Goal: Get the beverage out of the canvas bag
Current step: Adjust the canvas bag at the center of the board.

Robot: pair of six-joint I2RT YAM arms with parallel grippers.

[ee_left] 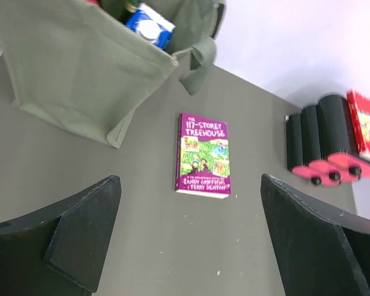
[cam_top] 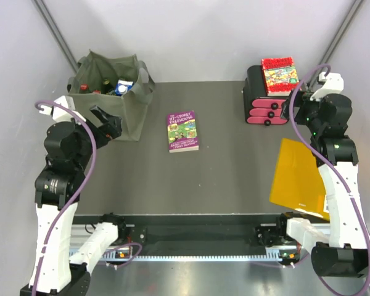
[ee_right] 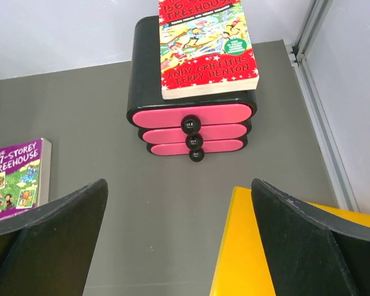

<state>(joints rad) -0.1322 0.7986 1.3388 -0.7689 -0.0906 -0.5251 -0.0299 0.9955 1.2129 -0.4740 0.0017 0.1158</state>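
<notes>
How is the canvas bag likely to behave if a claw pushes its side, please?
Probably floppy: the canvas bag has sagging, creased cloth walls that would likely buckle. The blue carton inside may help anchor it, though it could tip.

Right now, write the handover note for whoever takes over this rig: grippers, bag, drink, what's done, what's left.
Left gripper: open, empty, hovering over the dark grey table just in front of the floppy olive-green canvas bag.
Right gripper: open, empty, facing the pink-fronted black drawer box at the far right.
Bag: standing open in the far left corner. A blue-and-white drink carton sits inside at its mouth.
Done: nothing; no drink is out.
Left: reach into the bag, probably with the left arm, grip the drink and lift it out.
</notes>
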